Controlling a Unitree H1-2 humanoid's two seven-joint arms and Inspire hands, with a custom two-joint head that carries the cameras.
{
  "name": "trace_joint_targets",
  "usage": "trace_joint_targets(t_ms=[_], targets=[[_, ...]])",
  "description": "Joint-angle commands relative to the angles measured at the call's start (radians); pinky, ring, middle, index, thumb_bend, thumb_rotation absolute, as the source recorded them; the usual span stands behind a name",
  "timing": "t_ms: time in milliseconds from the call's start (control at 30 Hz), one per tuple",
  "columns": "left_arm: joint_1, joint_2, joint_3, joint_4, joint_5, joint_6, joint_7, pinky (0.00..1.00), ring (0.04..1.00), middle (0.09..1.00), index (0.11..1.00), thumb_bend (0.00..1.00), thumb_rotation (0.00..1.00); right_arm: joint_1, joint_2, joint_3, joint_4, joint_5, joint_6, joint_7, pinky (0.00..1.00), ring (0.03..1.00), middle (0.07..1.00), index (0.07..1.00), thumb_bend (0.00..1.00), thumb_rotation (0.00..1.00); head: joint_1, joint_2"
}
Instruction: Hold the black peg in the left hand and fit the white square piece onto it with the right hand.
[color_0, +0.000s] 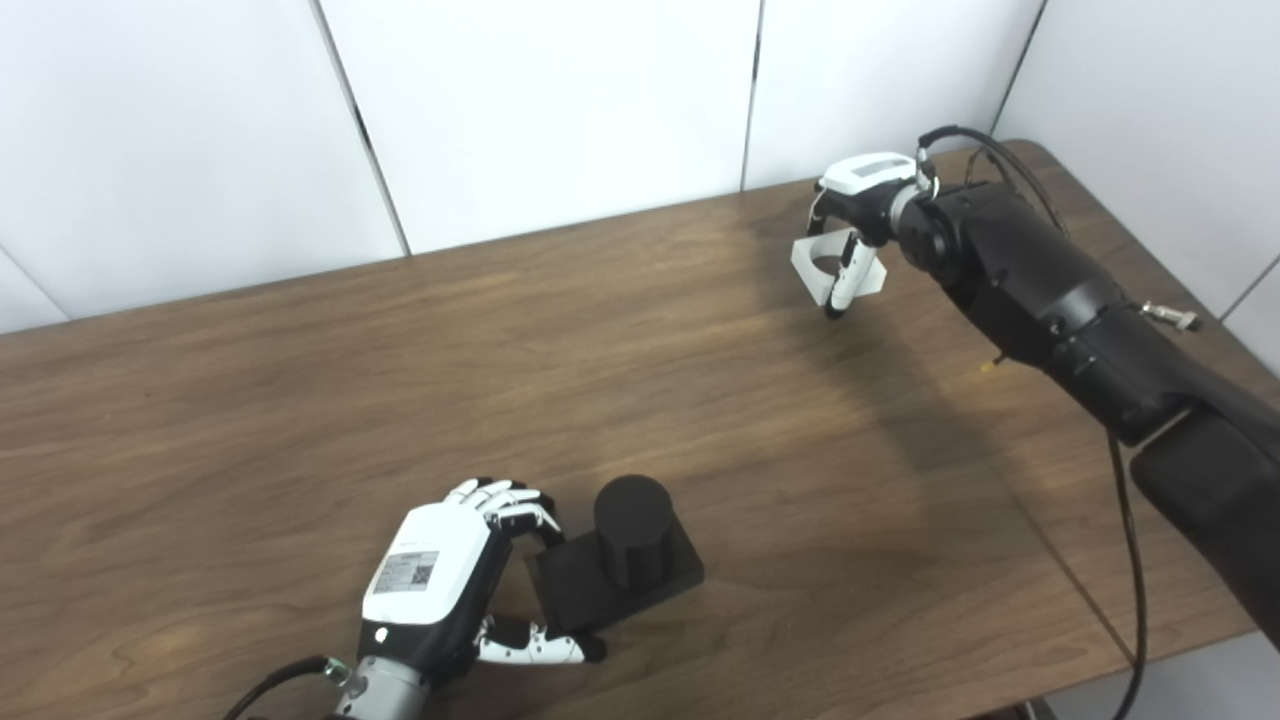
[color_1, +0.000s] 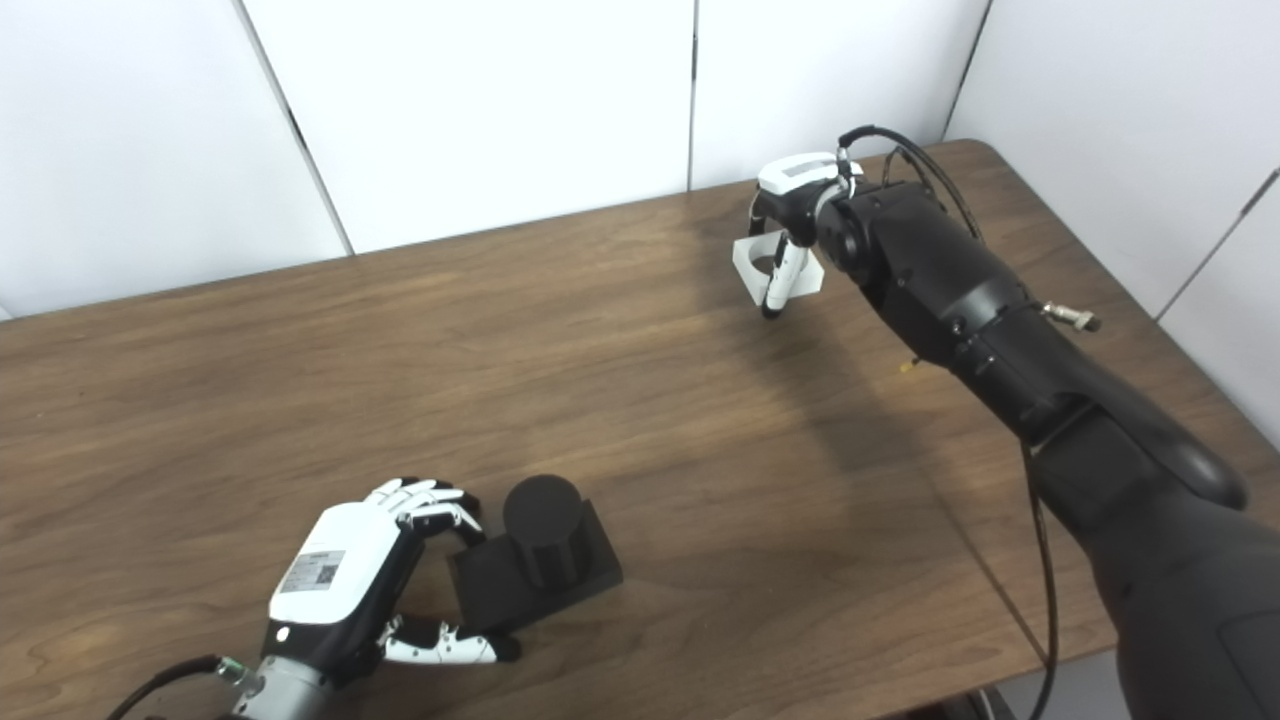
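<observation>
Near the front edge of the wood-grain counter (color_0: 300, 400), we see the left hand (color_0: 440, 580) with fingers clamped on the matte black peg (color_0: 625, 560), a cylinder on a square base. Far right, the right hand (color_0: 860, 215) has its fingers closed on the flat white square piece (color_0: 812, 262), held above the counter.

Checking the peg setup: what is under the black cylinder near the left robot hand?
The black cylinder stands upright on a flat black square base, which lies on the wooden table. The left robot hand grips that base's near-left edge, covering it there.

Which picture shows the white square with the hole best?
Left eye view: the white square piece looks slightly larger there, its hole visible between the right hand's fingers. The right eye view shows the same piece, smaller.
</observation>
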Motion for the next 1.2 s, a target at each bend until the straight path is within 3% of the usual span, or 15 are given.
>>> trace_joint_targets(t_ms=[0,267,400,433,467,533,733,1167], targets=[[0.011,0.001,-0.022,0.017,0.025,0.008,-0.055,0.92,0.849,0.775,0.489,0.52,0.05,-0.065,-0.035,-0.015,-0.018,-0.015,0.001,0.003,1.00,1.000,1.000,0.752,0.85,0.21,-0.001,0.001],[0.011,0.002,-0.021,0.014,0.023,0.011,-0.060,0.92,0.851,0.778,0.489,0.52,0.05,-0.057,-0.036,-0.023,-0.026,-0.012,-0.009,-0.009,1.00,1.000,1.000,0.733,0.88,0.15,-0.004,0.002],[0.010,0.004,-0.021,0.013,0.022,0.007,-0.059,0.91,0.850,0.776,0.489,0.52,0.05,-0.047,-0.034,-0.033,-0.022,0.000,-0.038,-0.043,1.00,1.000,0.980,0.670,0.85,0.15,-0.004,0.002],[0.011,0.003,-0.021,0.014,0.024,0.007,-0.057,0.91,0.848,0.775,0.489,0.52,0.05,-0.043,-0.033,-0.037,-0.016,0.006,-0.051,-0.062,0.99,1.000,0.957,0.582,0.69,0.15,-0.009,0.002],[0.011,0.002,-0.022,0.014,0.026,0.007,-0.055,0.91,0.846,0.773,0.489,0.52,0.05,-0.039,-0.032,-0.041,-0.012,0.011,-0.061,-0.075,0.97,1.000,0.935,0.536,0.61,0.14,-0.008,0.002],[0.010,0.000,-0.023,0.016,0.027,0.007,-0.055,0.90,0.845,0.773,0.488,0.52,0.05,-0.031,-0.033,-0.051,-0.001,0.023,-0.090,-0.110,0.94,0.983,0.899,0.497,0.54,0.14,-0.006,0.002],[0.010,-0.004,-0.024,0.023,0.028,0.005,-0.049,0.91,0.849,0.775,0.488,0.52,0.05,-0.009,-0.037,-0.065,0.013,0.028,-0.141,-0.169,0.90,0.933,0.833,0.484,0.53,0.14,0.000,0.000],[0.005,-0.007,-0.025,0.033,0.028,0.005,-0.050,0.92,0.853,0.776,0.489,0.52,0.05,0.019,-0.040,-0.073,0.014,0.028,-0.177,-0.228,0.89,0.917,0.812,0.485,0.52,0.13,0.001,-0.009]])
